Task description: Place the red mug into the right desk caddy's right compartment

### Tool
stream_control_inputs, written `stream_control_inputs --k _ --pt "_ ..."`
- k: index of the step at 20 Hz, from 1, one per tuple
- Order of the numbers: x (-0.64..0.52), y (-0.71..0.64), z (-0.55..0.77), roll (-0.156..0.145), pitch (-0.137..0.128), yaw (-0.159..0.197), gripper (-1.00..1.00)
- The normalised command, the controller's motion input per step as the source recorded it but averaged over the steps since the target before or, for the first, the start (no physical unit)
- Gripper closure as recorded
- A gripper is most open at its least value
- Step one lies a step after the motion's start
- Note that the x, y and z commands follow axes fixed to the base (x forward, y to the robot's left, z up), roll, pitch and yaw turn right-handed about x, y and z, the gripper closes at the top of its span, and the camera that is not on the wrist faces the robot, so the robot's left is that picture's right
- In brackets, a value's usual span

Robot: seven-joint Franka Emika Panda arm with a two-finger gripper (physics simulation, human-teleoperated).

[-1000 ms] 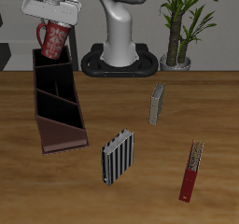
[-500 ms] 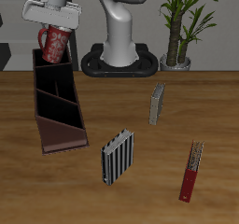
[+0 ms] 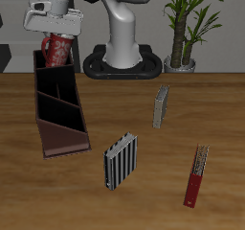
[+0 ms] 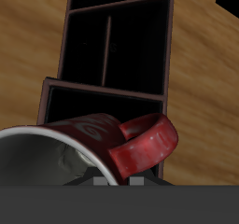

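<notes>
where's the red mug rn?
Exterior view: the red mug hangs in the gripper above the back end cell of the right desk caddy, near the robot's base.

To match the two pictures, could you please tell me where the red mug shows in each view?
Exterior view: the red mug hangs in the hand, over the back end of the right desk caddy.
Wrist view: the red mug fills the foreground, tilted, handle toward the caddy.
Shared landmark: the caddy's dividers.
</notes>
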Motion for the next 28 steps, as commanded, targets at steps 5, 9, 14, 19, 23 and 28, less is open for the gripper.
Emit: stream_control_inputs --k 5,9,14,19,23,28 --pt "0.08 -0.22 -0.37 -0.051 0.089 0.05 1.0" --pt "0.06 -0.1 -0.37 -0.016 0.09 0.083 1.0" --pt "0.1 0.04 -0.37 0.01 0.108 0.072 1.0" --pt "0.0 0.01 -0.15 -0.038 0.063 0.048 -1.0" --pt "-0.02 -0.02 0.01 0.015 0.041 -0.025 -1.0" --pt "-0.12 -0.03 0.2 -0.006 -0.001 -0.051 -1.0"
